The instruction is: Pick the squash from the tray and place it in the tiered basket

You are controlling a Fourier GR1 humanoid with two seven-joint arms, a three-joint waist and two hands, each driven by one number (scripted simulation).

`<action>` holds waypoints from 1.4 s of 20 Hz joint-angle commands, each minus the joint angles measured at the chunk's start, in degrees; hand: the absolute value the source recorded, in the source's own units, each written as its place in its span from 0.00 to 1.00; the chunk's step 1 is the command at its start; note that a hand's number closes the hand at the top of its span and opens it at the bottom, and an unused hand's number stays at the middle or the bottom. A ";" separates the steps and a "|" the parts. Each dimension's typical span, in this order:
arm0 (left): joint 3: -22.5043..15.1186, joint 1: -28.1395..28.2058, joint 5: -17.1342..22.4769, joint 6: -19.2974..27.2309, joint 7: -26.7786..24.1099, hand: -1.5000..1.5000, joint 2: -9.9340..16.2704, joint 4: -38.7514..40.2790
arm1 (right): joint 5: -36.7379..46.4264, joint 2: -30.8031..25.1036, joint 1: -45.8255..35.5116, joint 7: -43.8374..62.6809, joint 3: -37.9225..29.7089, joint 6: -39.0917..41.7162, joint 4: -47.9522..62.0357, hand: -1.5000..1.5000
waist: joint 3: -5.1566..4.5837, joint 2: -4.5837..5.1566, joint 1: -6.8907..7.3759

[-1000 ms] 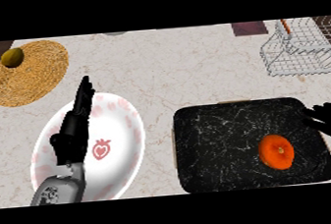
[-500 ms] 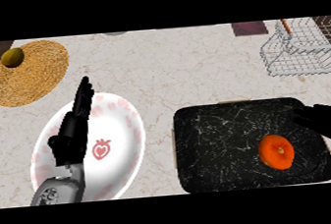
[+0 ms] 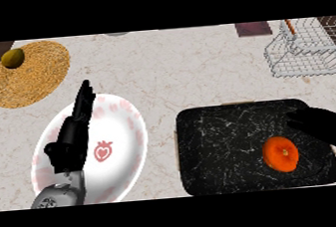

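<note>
An orange squash lies on the black tray, toward its right side. My right hand comes in from the right edge over the tray's right part, fingers relaxed and open, just above and right of the squash, apart from it. The white wire tiered basket stands at the back right. My left hand rests open with straight fingers pointing away, over a white plate.
A white plate with a red strawberry mark sits at the left front. A round woven mat at the back left carries a small olive-green fruit. Marble counter lies between the tray and the basket.
My right hand has moved leftward, further over the tray and closer to the squash. The left hand and the squash have stayed where they were.
</note>
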 commanded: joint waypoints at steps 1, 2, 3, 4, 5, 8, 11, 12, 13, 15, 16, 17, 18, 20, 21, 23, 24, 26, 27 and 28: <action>0.14 -0.80 -1.40 0.35 1.94 0.50 -0.55 -1.08 | 0.99 2.03 0.82 -1.95 1.20 1.46 0.31 0.00 | -0.01 -0.01 -0.08; 1.01 -1.51 -1.02 0.06 -1.53 0.50 -0.94 2.92 | -0.83 0.21 1.98 -2.03 -1.12 4.61 -3.07 0.00 | -0.02 -0.01 -0.28; 1.48 -3.36 -0.99 0.75 -3.98 0.50 -2.07 6.43 | 1.43 2.90 -2.36 0.29 2.79 2.99 1.81 0.00 | -0.02 0.08 -0.04; 1.00 0.83 -0.08 -0.89 -1.10 0.50 -0.64 0.57 | 1.14 1.79 -4.29 1.50 2.23 6.02 1.21 0.00 | -0.02 0.02 0.19; 1.75 -3.59 -1.01 0.64 -4.17 0.50 -2.47 7.46 | 1.08 2.02 -1.24 1.93 2.22 6.17 -2.22 0.00 | -0.03 0.03 -0.23; 0.94 -3.90 -1.99 -0.04 3.05 0.50 -1.47 1.98 | 3.84 2.29 1.67 -1.49 3.73 -0.32 1.97 0.00 | 0.00 0.00 -0.19; 2.84 -2.68 -1.33 -1.27 -2.64 0.50 -0.79 4.46 | 4.21 4.57 -7.62 2.66 4.75 4.33 5.78 0.00 | -0.02 0.05 0.14; -0.09 1.01 -3.15 0.27 -1.41 0.50 -2.14 0.22 | 6.16 5.37 -4.64 0.38 6.79 -0.92 8.67 0.00 | 0.00 0.02 0.25; 4.67 -1.03 1.02 -3.73 -0.91 0.50 0.95 1.47 | 4.92 6.10 -4.56 2.94 5.63 3.30 3.54 0.00 | -0.02 0.00 0.03; 2.65 -5.58 -2.53 -0.44 0.52 0.50 -2.21 4.80 | 6.30 6.50 -1.41 3.47 5.87 2.61 1.44 0.00 | -0.02 0.00 -0.23; 0.46 -0.60 -3.05 -0.95 1.14 0.50 -2.38 0.06 | 6.20 6.28 -0.20 2.94 5.62 3.04 -0.07 0.00 | -0.01 -0.04 -0.13; 3.71 -1.34 -0.39 -3.31 1.14 0.50 -0.05 -0.08 | 6.69 7.84 -4.08 2.16 6.69 1.72 5.72 0.00 | -0.01 0.01 0.09; 1.97 -1.76 -2.15 -1.92 -0.15 0.50 -2.15 2.00 | 6.21 6.99 -3.91 0.73 5.00 2.38 5.80 0.00 | -0.01 0.01 -0.02; 2.82 -0.26 -1.68 -1.87 -1.15 0.50 -1.96 1.03 | 5.44 6.68 -5.56 0.18 3.43 3.37 7.17 0.00 | -0.02 0.01 0.04; 5.08 -2.16 -0.03 -3.51 0.20 0.50 -0.06 0.02 | 8.52 8.76 -1.64 2.00 7.28 0.08 5.72 0.00 | -0.01 -0.01 -0.04; 3.14 -3.16 -2.74 -1.44 0.05 0.50 -2.41 3.46 | 6.23 5.25 -1.31 -2.01 3.29 1.87 4.64 0.00 | -0.02 0.00 -0.25; 2.47 1.58 -2.07 -2.82 0.04 0.50 -1.45 -2.37 | 9.23 8.17 -3.95 -0.14 6.09 -0.67 10.13 0.00 | -0.01 0.00 0.10; -0.21 1.01 -5.22 -0.61 2.72 0.50 -3.50 -2.92 | 8.85 9.40 -4.01 -0.12 6.27 -0.16 9.05 0.00 | -0.01 -0.01 0.03; 6.02 -1.92 0.02 -4.48 -2.09 0.50 -0.26 3.17 | 10.50 10.23 -3.96 -0.44 7.66 -2.88 12.24 0.00 | -0.01 0.06 0.00; 4.21 -3.54 -1.49 -2.83 0.34 0.50 -2.57 2.90 | 9.03 9.14 -3.13 -1.50 5.48 -0.47 9.37 0.00 | -0.01 0.01 -0.13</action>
